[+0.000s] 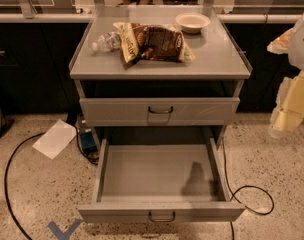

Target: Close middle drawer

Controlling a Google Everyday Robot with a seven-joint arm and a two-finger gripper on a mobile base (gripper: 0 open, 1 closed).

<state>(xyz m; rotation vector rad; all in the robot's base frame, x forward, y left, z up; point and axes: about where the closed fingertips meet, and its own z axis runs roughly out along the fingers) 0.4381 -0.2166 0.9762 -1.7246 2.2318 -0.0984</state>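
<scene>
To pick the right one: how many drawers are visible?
2. A shut drawer under the tabletop; the middle drawer open below it. The gripper is at the right edge.

Matt grey metal middle drawer [152,174]; smooth pale plastic-looking claw [292,101] at right edge.
</scene>
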